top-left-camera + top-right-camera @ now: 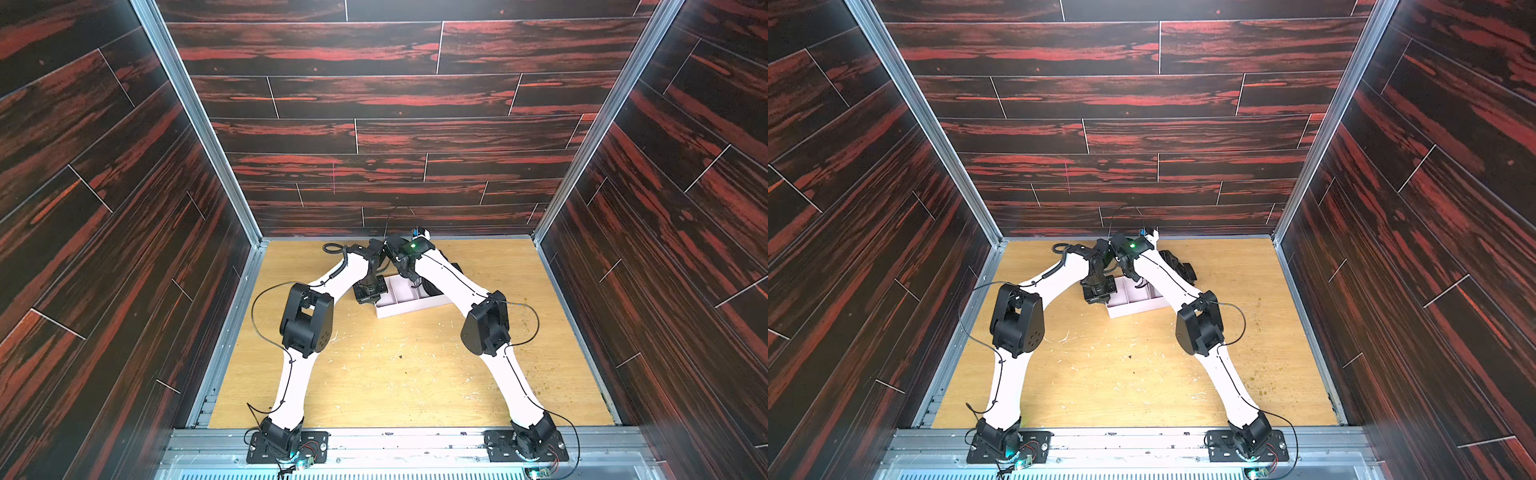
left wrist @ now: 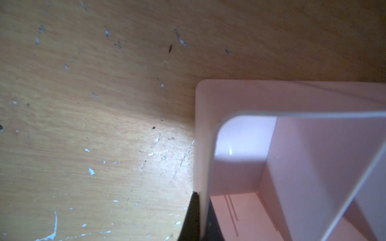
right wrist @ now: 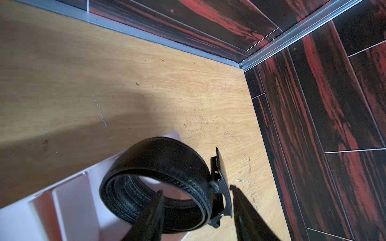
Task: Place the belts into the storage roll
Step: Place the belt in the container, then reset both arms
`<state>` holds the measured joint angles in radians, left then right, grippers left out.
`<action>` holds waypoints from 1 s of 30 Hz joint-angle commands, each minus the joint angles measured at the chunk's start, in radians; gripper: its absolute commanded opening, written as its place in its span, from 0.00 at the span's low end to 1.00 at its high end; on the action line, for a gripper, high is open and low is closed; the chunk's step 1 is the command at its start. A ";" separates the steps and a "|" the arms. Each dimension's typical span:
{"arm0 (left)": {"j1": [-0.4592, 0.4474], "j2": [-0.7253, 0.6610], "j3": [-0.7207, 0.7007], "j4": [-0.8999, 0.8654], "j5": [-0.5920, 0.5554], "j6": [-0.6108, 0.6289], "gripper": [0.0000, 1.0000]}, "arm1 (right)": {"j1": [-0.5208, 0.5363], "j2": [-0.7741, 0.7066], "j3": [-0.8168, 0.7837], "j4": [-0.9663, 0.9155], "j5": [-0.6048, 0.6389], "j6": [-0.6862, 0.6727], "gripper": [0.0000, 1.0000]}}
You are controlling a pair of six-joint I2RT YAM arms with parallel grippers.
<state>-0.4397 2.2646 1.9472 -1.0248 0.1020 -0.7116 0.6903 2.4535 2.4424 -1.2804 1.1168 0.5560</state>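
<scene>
You have the coiled black leather belt [image 3: 158, 164] in the end compartment of the pale pink divided plastic tray [image 3: 71, 200], buckle [image 3: 222, 183] overhanging, right gripper [image 3: 196, 189] released, left gripper [image 2: 203, 200] clamping the tray wall; withdrawal apparently remains.

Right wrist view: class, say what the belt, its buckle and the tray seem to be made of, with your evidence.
Belt: likely leather or imitation; matte black grain, stitched edges. Buckle: probably metal; smooth dark plate. Tray: seemingly plastic; thin, smooth pale pink walls.
</scene>
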 commanded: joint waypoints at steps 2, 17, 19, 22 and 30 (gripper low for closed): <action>0.013 0.016 0.070 -0.023 -0.002 0.058 0.00 | -0.010 -0.118 -0.074 0.053 -0.008 -0.005 0.61; 0.083 -0.020 0.167 -0.124 -0.143 0.161 0.72 | -0.224 -0.876 -1.087 0.881 -0.669 -0.320 0.87; 0.089 -0.059 0.137 -0.106 -0.174 0.165 0.88 | -0.235 -0.921 -1.158 0.929 -0.674 -0.365 0.91; 0.108 -0.128 0.084 -0.081 -0.221 0.181 1.00 | -0.272 -0.984 -1.269 0.995 -0.700 -0.377 0.96; 0.210 -0.479 -0.398 0.372 -0.343 0.294 1.00 | -0.367 -1.096 -1.609 1.299 -0.581 -0.411 0.99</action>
<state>-0.2691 1.9007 1.6615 -0.8429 -0.1402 -0.4759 0.3470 1.3972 0.9112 -0.1421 0.5007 0.1738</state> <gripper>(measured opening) 0.999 0.988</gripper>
